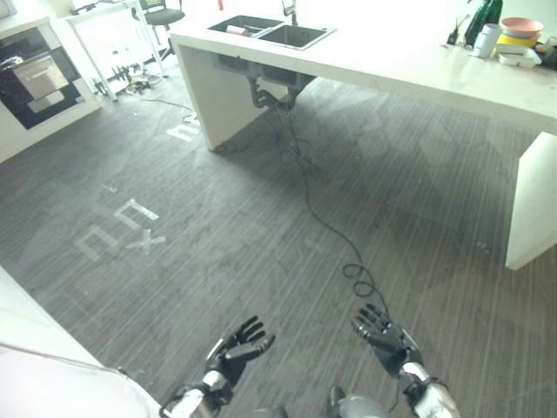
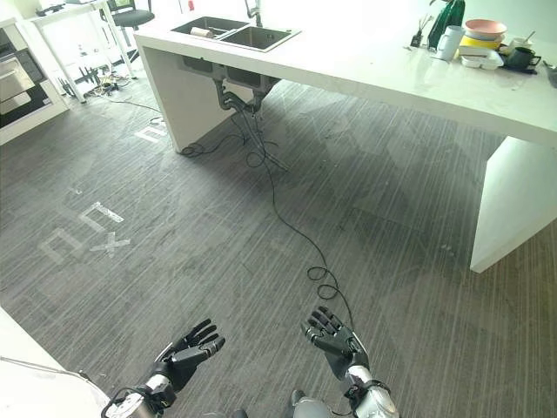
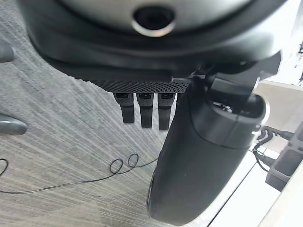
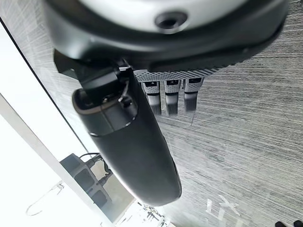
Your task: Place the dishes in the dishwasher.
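Note:
The dishes (image 1: 519, 37) stand at the far right end of the white counter (image 1: 409, 65): a pink bowl on a yellow one (image 2: 484, 33), a white cup (image 2: 449, 41), a dark mug (image 2: 522, 58) and a white flat dish (image 2: 479, 59). My left hand (image 1: 237, 347) and right hand (image 1: 383, 334) hover well above the grey floor, far from the counter, both open and holding nothing. In the wrist views the left hand's fingers (image 3: 146, 112) and the right hand's fingers (image 4: 171, 100) point straight out over the floor.
A double sink (image 1: 271, 31) is set in the counter's left end, with pipes beneath it. A built-in oven (image 1: 35, 77) sits in the cabinet at far left. White tape marks (image 1: 122, 228) lie on the floor. A white surface edge (image 1: 35, 348) is at lower left. An office chair (image 1: 162, 16) stands behind.

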